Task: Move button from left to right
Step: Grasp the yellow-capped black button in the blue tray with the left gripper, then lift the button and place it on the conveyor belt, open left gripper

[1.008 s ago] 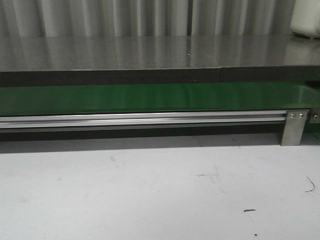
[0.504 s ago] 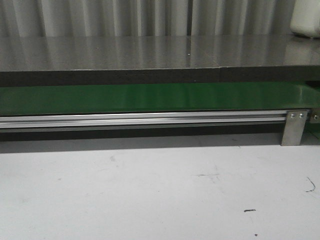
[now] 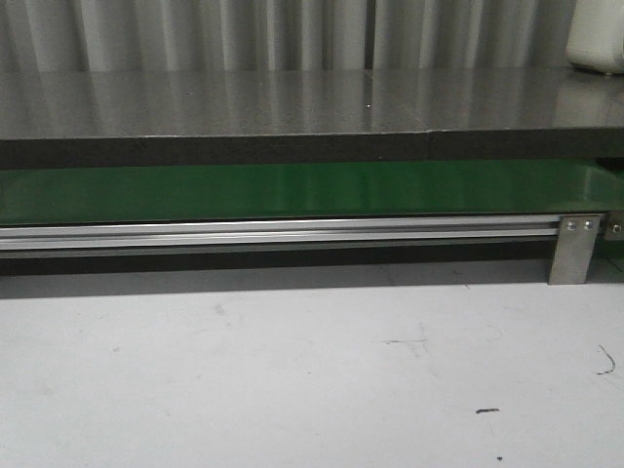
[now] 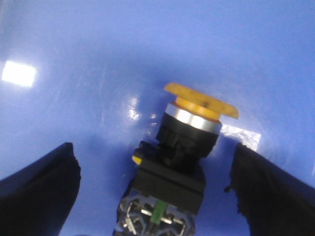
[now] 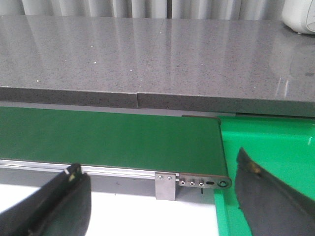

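The button (image 4: 179,152) lies on a glossy blue surface (image 4: 98,59) between the black fingers (image 4: 37,189) of the left hand (image 4: 155,191), which is spread wide – nothing gripped. Orange-yellow mushroom cap, chrome collar, blocky black body w/ metal terminals. Only the left wrist view shows it. The right hand (image 5: 162,206) is also released, over the matte green conveyor belt (image 5: 108,140) w/ aluminium rail – speckled grey stone worktop (image 5: 147,54) beyond, smooth green bin (image 5: 275,147) beside.

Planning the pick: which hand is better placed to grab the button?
Left. The left hand is open with the button lying between its fingers on the blue surface. The right hand is open over the green conveyor, no button in view.
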`<action>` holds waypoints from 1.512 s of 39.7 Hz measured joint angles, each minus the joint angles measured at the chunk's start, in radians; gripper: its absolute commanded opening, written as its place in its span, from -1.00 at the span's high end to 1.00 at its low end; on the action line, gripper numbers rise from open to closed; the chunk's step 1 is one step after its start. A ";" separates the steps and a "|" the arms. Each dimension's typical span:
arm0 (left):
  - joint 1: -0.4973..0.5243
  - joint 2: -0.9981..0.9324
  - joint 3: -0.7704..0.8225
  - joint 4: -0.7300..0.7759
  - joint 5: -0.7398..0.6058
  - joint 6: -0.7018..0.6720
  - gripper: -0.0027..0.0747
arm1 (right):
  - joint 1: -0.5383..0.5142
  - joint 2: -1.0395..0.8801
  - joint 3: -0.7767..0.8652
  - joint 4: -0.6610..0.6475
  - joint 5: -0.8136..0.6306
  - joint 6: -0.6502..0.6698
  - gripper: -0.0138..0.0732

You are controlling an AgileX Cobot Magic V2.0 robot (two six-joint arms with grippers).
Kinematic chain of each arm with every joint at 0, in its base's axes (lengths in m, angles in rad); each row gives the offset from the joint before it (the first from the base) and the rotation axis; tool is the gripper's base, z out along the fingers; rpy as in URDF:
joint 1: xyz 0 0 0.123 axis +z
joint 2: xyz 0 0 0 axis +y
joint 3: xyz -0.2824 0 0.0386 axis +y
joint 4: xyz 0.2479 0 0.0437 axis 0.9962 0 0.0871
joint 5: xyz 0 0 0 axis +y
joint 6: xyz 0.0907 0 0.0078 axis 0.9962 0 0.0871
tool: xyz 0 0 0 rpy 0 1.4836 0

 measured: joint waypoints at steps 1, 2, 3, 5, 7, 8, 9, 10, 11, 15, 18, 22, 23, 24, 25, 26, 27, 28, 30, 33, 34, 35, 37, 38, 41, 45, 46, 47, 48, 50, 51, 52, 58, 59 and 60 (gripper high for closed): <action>0.000 0.010 -0.002 0.000 0.000 0.000 -0.55 | 0.000 0.000 0.000 0.000 0.000 0.000 -0.73; 0.000 0.018 -0.004 -0.002 0.000 0.000 -0.52 | 0.000 0.000 0.000 0.000 0.000 0.000 -0.73; 0.000 0.022 -0.004 -0.002 0.000 0.002 -0.44 | 0.000 0.000 0.000 0.000 0.000 0.000 -0.73; 0.000 0.028 -0.006 -0.004 0.002 0.002 -0.23 | 0.000 0.000 0.000 0.000 0.000 0.000 -0.73; 0.000 0.028 -0.008 -0.006 0.000 0.002 0.05 | 0.000 0.000 0.000 0.000 0.000 0.000 -0.73; 0.000 0.028 -0.008 -0.006 0.000 0.002 0.20 | 0.000 0.000 0.000 0.000 0.000 0.000 -0.73; 0.000 0.028 -0.008 -0.006 0.000 0.002 0.32 | 0.000 0.000 0.000 0.000 0.000 0.000 -0.73; 0.000 0.028 -0.008 -0.006 0.002 0.002 0.46 | 0.000 0.000 0.000 0.000 0.001 0.000 -0.73; 0.000 0.028 -0.008 -0.006 0.002 0.002 0.55 | 0.000 0.000 0.000 0.000 0.001 0.000 -0.73; 0.000 0.028 -0.008 -0.006 0.002 0.004 0.74 | 0.000 0.000 0.000 0.000 0.001 0.000 -0.73; 0.000 0.028 -0.008 -0.006 0.004 0.005 0.74 | 0.000 0.000 0.000 0.000 0.001 0.000 -0.73; 0.000 0.028 -0.008 -0.006 0.009 0.005 0.74 | 0.000 0.000 0.000 0.000 0.001 0.000 -0.73; 0.000 0.026 -0.008 -0.006 0.011 0.006 0.74 | 0.000 0.000 0.000 0.000 0.001 0.000 -0.73; 0.000 0.022 -0.008 -0.006 0.016 0.006 0.74 | 0.000 0.000 0.000 0.000 0.001 0.000 -0.73; 0.000 0.018 -0.008 -0.006 0.021 0.006 0.74 | 0.000 0.000 0.000 0.000 0.001 0.000 -0.73; 0.000 0.010 -0.008 -0.006 0.026 0.006 0.74 | 0.000 0.000 0.000 0.000 0.001 0.000 -0.73; 0.000 0.003 -0.008 -0.006 0.029 0.006 0.74 | 0.000 0.000 0.000 0.000 0.001 0.000 -0.73; 0.000 -0.009 -0.008 -0.008 0.032 0.006 0.74 | 0.000 0.000 0.000 0.000 0.001 0.000 -0.73; -0.002 -0.037 -0.008 -0.015 0.037 0.006 0.74 | 0.000 0.000 0.000 0.000 0.001 0.000 -0.73; -0.018 -0.095 -0.008 -0.015 0.039 0.006 0.74 | 0.000 0.000 0.000 0.000 0.001 0.000 -0.73; -0.024 -0.112 -0.008 -0.015 0.041 0.006 0.74 | 0.000 0.000 0.000 0.000 0.001 0.000 -0.73; -0.033 -0.135 -0.008 -0.013 0.041 0.006 0.74 | 0.000 0.000 0.000 0.000 0.001 0.000 -0.73; -0.047 -0.168 -0.008 -0.015 0.041 0.006 0.74 | 0.000 0.000 0.000 0.000 0.001 0.000 -0.73; -0.057 -0.189 -0.008 -0.018 0.043 0.006 0.74 | 0.000 0.000 0.000 0.000 0.001 0.000 -0.73; -0.085 -0.241 -0.008 -0.041 0.056 0.006 0.74 | 0.000 0.000 0.000 0.000 0.001 0.000 -0.73; -0.126 -0.287 -0.008 -0.065 0.089 -0.002 0.74 | 0.000 0.000 0.000 0.000 0.001 0.000 -0.73; -0.142 -0.298 -0.008 -0.068 0.097 -0.007 0.74 | 0.000 0.000 0.000 0.000 0.001 0.000 -0.73; -0.154 -0.306 -0.008 -0.068 0.107 -0.016 0.74 | 0.000 0.000 0.000 0.000 0.001 0.000 -0.73; -0.171 -0.314 -0.008 -0.068 0.116 -0.023 0.74 | 0.000 0.000 0.000 0.000 0.001 0.000 -0.73; -0.202 -0.323 -0.008 -0.070 0.135 -0.046 0.74 | 0.000 0.000 0.000 0.000 0.001 0.000 -0.73; -0.220 -0.325 -0.008 -0.070 0.142 -0.059 0.74 | 0.000 0.000 0.000 0.000 0.001 0.000 -0.73; -0.235 -0.326 -0.008 -0.070 0.152 -0.074 0.74 | 0.000 0.000 0.000 0.000 0.001 0.000 -0.73; -0.327 -0.318 -0.008 -0.072 0.198 -0.132 0.74 | 0.000 0.000 0.000 0.000 0.001 0.000 -0.73; -0.341 -0.312 -0.008 -0.072 0.198 -0.143 0.74 | 0.000 0.000 0.000 0.000 0.001 0.000 -0.73; -0.352 -0.309 -0.008 -0.072 0.198 -0.149 0.74 | 0.000 0.000 0.000 0.000 0.001 0.000 -0.73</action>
